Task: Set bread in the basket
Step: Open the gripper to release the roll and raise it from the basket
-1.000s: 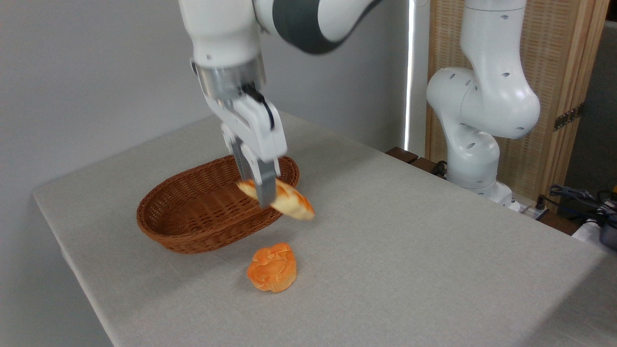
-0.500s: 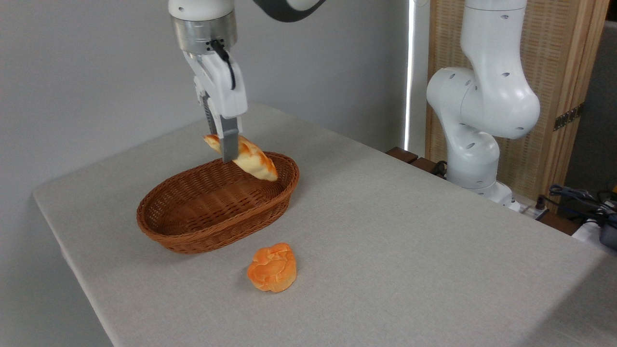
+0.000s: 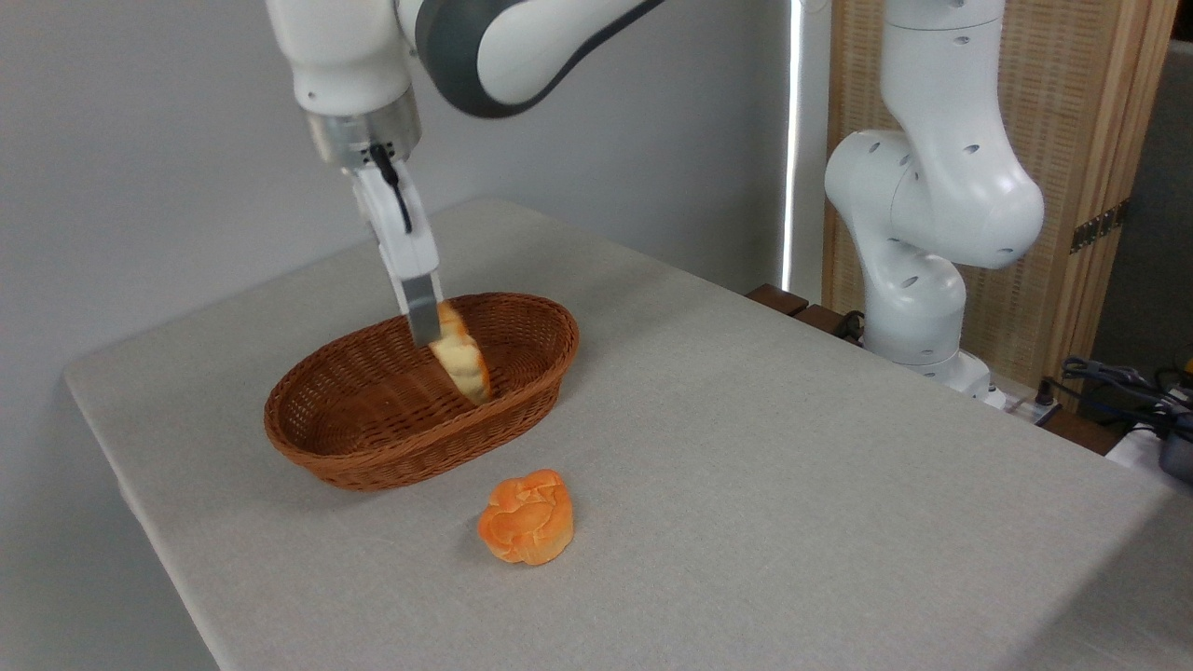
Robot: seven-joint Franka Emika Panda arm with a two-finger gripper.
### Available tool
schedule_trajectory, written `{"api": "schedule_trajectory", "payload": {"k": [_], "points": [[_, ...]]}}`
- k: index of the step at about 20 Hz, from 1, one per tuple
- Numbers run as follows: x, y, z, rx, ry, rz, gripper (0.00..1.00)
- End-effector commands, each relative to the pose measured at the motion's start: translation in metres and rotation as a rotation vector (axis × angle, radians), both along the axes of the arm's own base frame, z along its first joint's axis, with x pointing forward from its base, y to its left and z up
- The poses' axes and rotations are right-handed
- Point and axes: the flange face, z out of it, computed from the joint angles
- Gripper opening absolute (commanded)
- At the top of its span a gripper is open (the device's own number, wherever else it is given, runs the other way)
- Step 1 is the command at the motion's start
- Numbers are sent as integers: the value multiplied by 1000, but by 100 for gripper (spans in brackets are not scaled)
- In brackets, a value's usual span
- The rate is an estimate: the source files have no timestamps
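"Look, the gripper is letting go of the bread. See how its two fingers are opening at the top end of it?"

"Why is the bread hanging down like that?"

"Because the fingers are letting go of one end. The other end is heavy, so it tips down. It points into the basket."

"Is the bread in the basket now?"

"Almost. It is over the middle of the basket, down between the sides. I can't tell if the low tip is touching the bottom. The fingers are opening, so it is being let go."

"Why does the arm come from up high?"

"I think it is so the bread goes over the basket's rim and doesn't bump it. The sides lean out, so the way in is from the top."

"What about the orange bun?"

"That one sits on the table, just in front of the basket. It is not the one to move. It is out of the way."

"What comes next?"

"I guess the fingers need to finish opening so the bread drops and lies flat. If it stands on its tip, it may flop over, but the basket is big, so it should land inside."
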Motion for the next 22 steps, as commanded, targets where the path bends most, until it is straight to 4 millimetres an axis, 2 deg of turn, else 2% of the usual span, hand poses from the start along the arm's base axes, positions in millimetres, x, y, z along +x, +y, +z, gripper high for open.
{"api": "schedule_trajectory", "payload": {"k": [1, 8, 13, 15, 16, 19, 22], "points": [[15, 2, -3, -17, -30, 29, 100], [41, 26, 27, -51, -210, 110, 100], [44, 46, 31, -31, -219, 148, 100], [43, 51, 35, 12, -220, 205, 100], [42, 61, 39, 49, -219, 266, 100], [40, 72, 35, 96, -184, 315, 100], [35, 99, 28, 165, -105, 324, 100]]}}
